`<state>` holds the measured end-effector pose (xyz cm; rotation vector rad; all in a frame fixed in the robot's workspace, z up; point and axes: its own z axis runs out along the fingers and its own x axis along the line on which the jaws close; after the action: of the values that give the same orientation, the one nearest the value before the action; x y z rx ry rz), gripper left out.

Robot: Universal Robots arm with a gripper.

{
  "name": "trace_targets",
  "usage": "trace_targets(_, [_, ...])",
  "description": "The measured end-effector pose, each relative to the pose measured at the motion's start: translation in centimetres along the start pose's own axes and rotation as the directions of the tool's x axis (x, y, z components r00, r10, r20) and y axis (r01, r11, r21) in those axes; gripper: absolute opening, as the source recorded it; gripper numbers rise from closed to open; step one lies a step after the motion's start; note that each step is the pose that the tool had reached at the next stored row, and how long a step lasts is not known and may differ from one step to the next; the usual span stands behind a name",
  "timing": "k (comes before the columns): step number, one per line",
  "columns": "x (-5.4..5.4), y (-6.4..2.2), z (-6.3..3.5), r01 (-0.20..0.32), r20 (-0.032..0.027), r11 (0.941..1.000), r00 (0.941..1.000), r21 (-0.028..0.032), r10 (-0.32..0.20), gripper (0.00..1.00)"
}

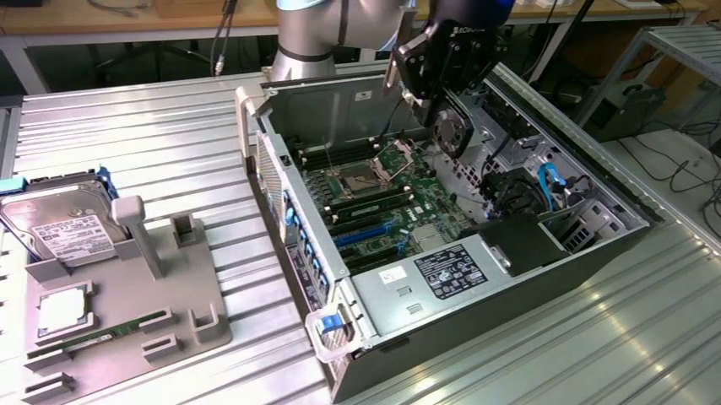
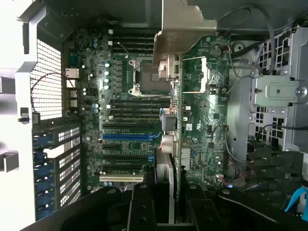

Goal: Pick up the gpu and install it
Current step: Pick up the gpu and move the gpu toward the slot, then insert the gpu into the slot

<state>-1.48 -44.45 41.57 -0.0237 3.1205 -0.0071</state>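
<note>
Gripper (image 2: 169, 204) nearest, fingers (image 2: 142, 209) clamped on the gpu (image 2: 172, 144) — card edge-on, hanging above the motherboard (image 2: 91, 96) of the open case (image 1: 327, 105). Pickup done; seating left — card apparently clear of any slot.

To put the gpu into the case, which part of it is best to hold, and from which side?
Probably its upper edge, pinched across the two flat faces from above. The gpu is thin and hangs on edge under the hand, so the lower edge and the bracket are free.
</note>
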Motion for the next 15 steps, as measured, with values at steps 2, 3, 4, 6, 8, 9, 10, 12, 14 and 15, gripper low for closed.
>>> trace_targets(2, [-0.01, 0.00, 0.00, 0.000, 0.0000, 1.0000, 1.0000, -0.0001, 0.000, 0.28])
trace_targets(3, [-0.01, 0.00, 0.01, 0.002, 0.0001, 1.0000, 1.0000, -0.0001, -0.002, 0.28])
trace_targets(4, [-0.01, 0.01, 0.01, 0.010, 0.0001, 1.0000, 1.0000, -0.0003, -0.010, 0.28])
trace_targets(6, [-0.01, 0.01, 0.00, 0.032, 0.0002, 0.9995, 0.9995, -0.0007, -0.032, 0.28])
trace_targets(8, [-0.01, 0.01, 0.00, 0.064, 0.0004, 0.9979, 0.9979, -0.0013, -0.064, 0.28])
trace_targets(9, [-0.01, 0.01, 0.00, 0.080, 0.0005, 0.9968, 0.9968, -0.0017, -0.080, 0.28])
trace_targets(10, [-0.01, 0.01, 0.00, 0.099, 0.0006, 0.9951, 0.9951, -0.0021, -0.099, 0.28])
trace_targets(12, [-0.01, 0.00, 0.00, 0.142, 0.0009, 0.9898, 0.9898, -0.0029, -0.142, 0.28])
trace_targets(14, [-0.01, 0.00, 0.00, 0.184, 0.0012, 0.9830, 0.9830, -0.0037, -0.184, 0.28])
trace_targets(15, [-0.01, 0.00, 0.00, 0.206, 0.0015, 0.9785, 0.9785, -0.0043, -0.206, 0.28])
